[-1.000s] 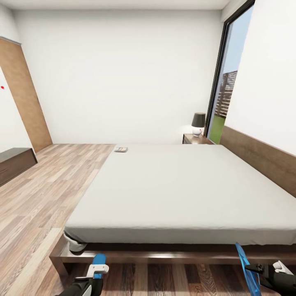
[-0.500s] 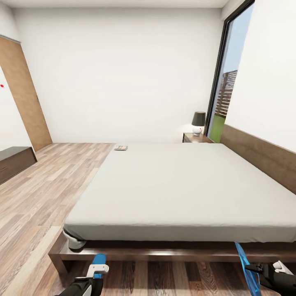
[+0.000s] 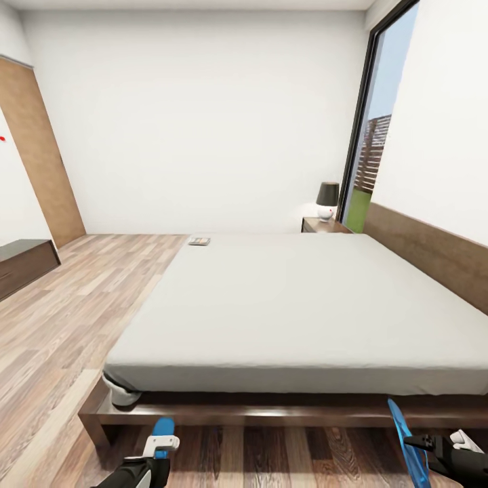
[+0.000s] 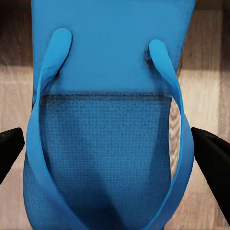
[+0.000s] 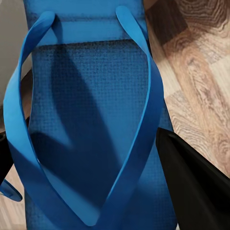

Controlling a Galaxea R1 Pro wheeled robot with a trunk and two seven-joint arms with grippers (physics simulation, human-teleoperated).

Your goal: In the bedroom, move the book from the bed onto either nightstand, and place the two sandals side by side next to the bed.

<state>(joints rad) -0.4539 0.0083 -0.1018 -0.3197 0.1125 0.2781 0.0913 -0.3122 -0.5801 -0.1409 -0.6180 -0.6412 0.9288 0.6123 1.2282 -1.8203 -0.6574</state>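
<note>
Where each hand grips, bright blue sandals, straps up

Both arms are hanging low at the bottom of the head view. The left pincer is gripping a sandal, and the right pincer is pinching the other sandal, tilted on edge.

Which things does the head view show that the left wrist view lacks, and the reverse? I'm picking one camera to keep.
Head view: the bed, the book at its far corner, a nightstand with a lamp, and the right gripper with its sandal. Left wrist view: the straps of the left sandal close up. Both: that sandal and wood floor.
</note>
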